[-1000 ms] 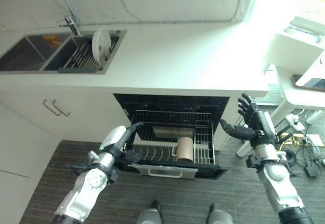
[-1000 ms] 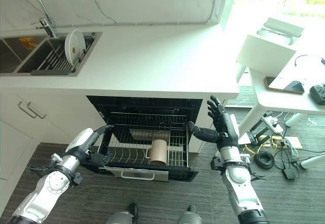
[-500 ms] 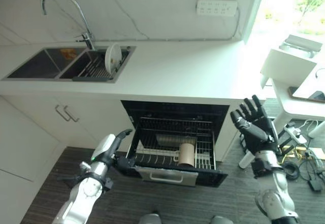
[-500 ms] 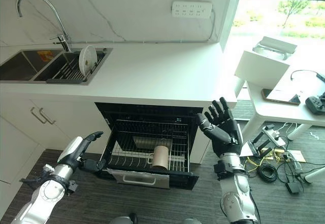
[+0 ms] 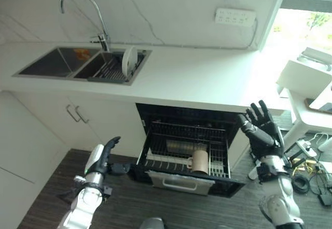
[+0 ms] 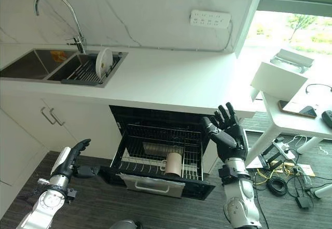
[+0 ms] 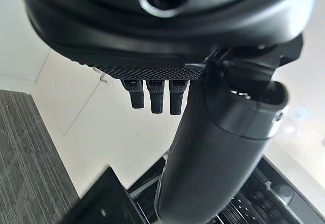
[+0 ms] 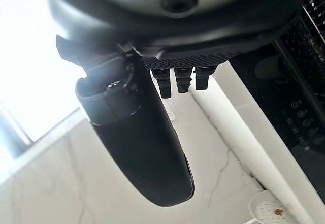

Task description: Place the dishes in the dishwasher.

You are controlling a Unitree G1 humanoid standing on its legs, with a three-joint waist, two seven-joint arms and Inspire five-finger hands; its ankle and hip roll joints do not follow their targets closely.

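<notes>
I see both hands spread and empty: left hand (image 6: 70,159) lower left, right hand (image 6: 226,138) centre right, flanking the dishwasher rack (image 6: 155,156) holding a mug (image 6: 173,164).

Two silver-grey arms end in dark hands: the left hand (image 6: 70,158) has a white-covered back, the right hand (image 6: 228,139) is black with a pale back and segmented fingers (image 6: 226,113).

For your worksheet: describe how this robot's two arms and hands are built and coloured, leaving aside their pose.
Both arms are silver-grey with dark bands at the wrists. The left arm's forearm shell is white-silver with a small green light near the left hand. The right hand is dark, almost black, with jointed fingers and a thick rounded thumb. Seen close, the palms carry a dotted, textured strip.
</notes>
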